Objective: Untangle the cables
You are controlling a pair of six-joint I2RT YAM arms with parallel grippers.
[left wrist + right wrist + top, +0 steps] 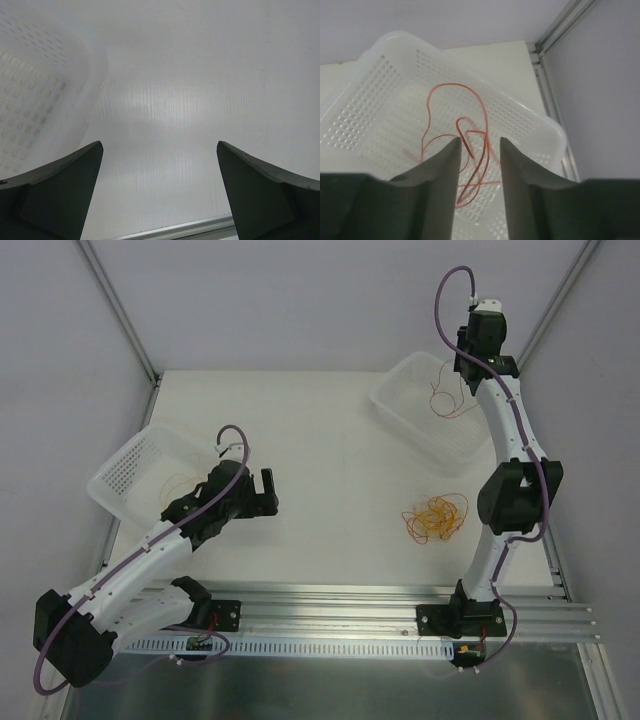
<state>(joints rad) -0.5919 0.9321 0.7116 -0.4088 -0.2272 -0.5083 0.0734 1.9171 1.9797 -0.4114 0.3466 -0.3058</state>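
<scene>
A tangle of thin yellow-orange and red-orange cables [435, 518] lies on the white table in front of the right arm. A red-orange cable [451, 86] loops loosely in the right white basket [395, 37], also seen from above [447, 400]. My right gripper [479, 140] hovers over that basket [400, 405] with its jaws apart; the red strand passes between them, and no grip on it shows. A thin yellow strand [180, 483] lies in the left basket [110, 475]. My left gripper [267, 490] is open and empty over bare table.
The left basket's perforated wall [40, 100] fills the left of the left wrist view. An aluminium rail [330, 605] runs along the near edge. The enclosure's walls and corner posts [120, 310] close in behind and beside both baskets.
</scene>
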